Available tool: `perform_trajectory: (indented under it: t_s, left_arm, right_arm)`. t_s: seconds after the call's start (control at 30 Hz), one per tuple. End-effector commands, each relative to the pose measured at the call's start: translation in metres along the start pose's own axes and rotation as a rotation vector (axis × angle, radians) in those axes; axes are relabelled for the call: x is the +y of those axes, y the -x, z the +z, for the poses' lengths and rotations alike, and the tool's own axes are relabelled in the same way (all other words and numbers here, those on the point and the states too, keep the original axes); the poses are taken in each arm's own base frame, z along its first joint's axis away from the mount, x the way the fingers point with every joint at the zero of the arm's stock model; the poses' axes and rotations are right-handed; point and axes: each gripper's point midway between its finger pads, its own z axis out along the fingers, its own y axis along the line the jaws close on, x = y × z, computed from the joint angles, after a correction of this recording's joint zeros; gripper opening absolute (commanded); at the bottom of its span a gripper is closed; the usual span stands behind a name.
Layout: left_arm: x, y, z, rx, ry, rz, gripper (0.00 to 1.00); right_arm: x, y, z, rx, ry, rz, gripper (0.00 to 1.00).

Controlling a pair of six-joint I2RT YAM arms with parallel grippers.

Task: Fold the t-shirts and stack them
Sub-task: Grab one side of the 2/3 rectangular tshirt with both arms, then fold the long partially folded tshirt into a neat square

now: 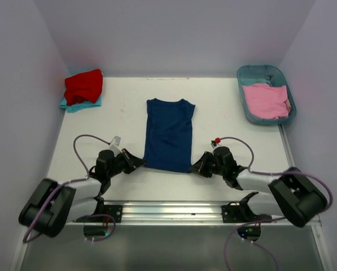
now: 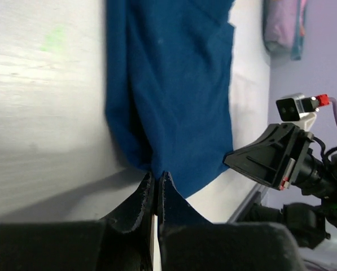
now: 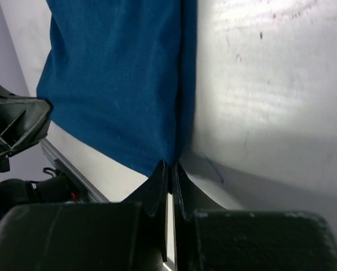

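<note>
Top external: my left pincer (image 1: 140, 164) and right pincer (image 1: 194, 167) were clamped on hem corners of the navy t-shirt (image 1: 168, 132); such shallow bites might slip during lifting, skewing the fold.

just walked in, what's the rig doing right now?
Both arms are on the navy t-shirt, which lies flat in the middle of the table. The left gripper and right gripper are each shut on a near hem corner, apparently set for a fold. At the far left corner a red t-shirt sits on a teal t-shirt. A pink t-shirt lies in the tub at far right.
</note>
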Motion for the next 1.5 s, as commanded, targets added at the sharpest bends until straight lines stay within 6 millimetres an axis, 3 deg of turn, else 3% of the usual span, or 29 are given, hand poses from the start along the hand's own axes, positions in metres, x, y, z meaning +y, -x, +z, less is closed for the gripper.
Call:
perform_trajectory:
  t_s: [0.0, 0.03, 0.07, 0.1, 0.13, 0.17, 0.2, 0.23, 0.27, 0.3, 0.4, 0.5, 0.53, 0.67, 0.83, 0.97, 1.33, 1.47]
  left_arm:
    - [0.009, -0.026, -0.024, 0.08, 0.009, 0.047, 0.0]
    - [-0.008, -0.02, -0.03, 0.048, -0.052, 0.081, 0.0]
    - [0.001, -0.031, -0.037, 0.089, -0.009, 0.059, 0.0]
    - [-0.002, -0.034, -0.041, 0.098, -0.017, 0.06, 0.0]
    - [-0.021, -0.028, -0.048, 0.066, -0.081, 0.095, 0.0]
    - [-0.01, -0.041, -0.055, 0.115, -0.026, 0.063, 0.0]
    - [-0.015, -0.044, -0.06, 0.127, -0.039, 0.066, 0.0]
    - [-0.032, -0.038, -0.068, 0.096, -0.09, 0.093, 0.0]
    - [-0.024, -0.047, -0.074, 0.133, -0.044, 0.07, 0.0]
    - [-0.036, -0.045, -0.081, 0.121, -0.082, 0.089, 0.0]
    - [-0.036, -0.053, -0.095, 0.155, -0.049, 0.07, 0.0]
    - [-0.053, -0.046, -0.112, 0.128, -0.067, 0.085, 0.0]
    - [-0.067, -0.039, -0.121, 0.1, -0.088, 0.104, 0.0]
    - [-0.077, -0.031, -0.132, 0.074, -0.075, 0.163, 0.0]
    - [-0.085, -0.012, -0.126, 0.04, -0.058, 0.288, 0.0]
    - [-0.091, 0.006, -0.114, 0.016, -0.038, 0.407, 0.0]
    - [-0.11, 0.064, -0.062, -0.046, 0.044, 0.466, 0.0]
    - [-0.102, 0.09, -0.035, -0.08, 0.131, 0.49, 0.0]
  right_arm:
    - [-0.031, -0.013, -0.028, 0.02, -0.156, -0.044, 0.0]
    - [-0.028, -0.012, -0.034, 0.014, -0.154, -0.067, 0.0]
    - [-0.013, -0.005, -0.044, -0.022, -0.105, -0.089, 0.0]
    - [-0.024, -0.012, -0.052, 0.006, -0.159, -0.093, 0.0]
    - [-0.016, -0.01, -0.058, -0.004, -0.144, -0.101, 0.0]
    - [-0.013, -0.01, -0.064, -0.004, -0.14, -0.109, 0.0]
    - [-0.012, -0.013, -0.074, -0.004, -0.139, -0.118, 0.0]
    - [-0.005, -0.011, -0.08, -0.011, -0.128, -0.126, 0.0]
    - [-0.003, -0.012, -0.084, -0.011, -0.123, -0.129, 0.0]
    - [0.0, -0.014, -0.092, -0.01, -0.116, -0.138, 0.0]
    - [0.008, -0.013, -0.106, -0.015, -0.108, -0.148, 0.0]
    - [0.02, -0.014, -0.118, -0.01, -0.092, -0.162, 0.0]
    - [0.029, -0.009, -0.124, -0.03, -0.073, -0.173, 0.0]
    - [0.04, 0.001, -0.137, -0.061, -0.091, -0.227, 0.0]
    - [0.055, 0.027, -0.142, -0.106, -0.152, -0.349, 0.0]
    - [0.063, 0.051, -0.132, -0.143, -0.209, -0.417, 0.0]
    - [0.078, 0.111, -0.076, -0.203, -0.376, -0.52, 0.0]
    - [0.086, 0.13, -0.056, -0.221, -0.416, -0.547, 0.0]
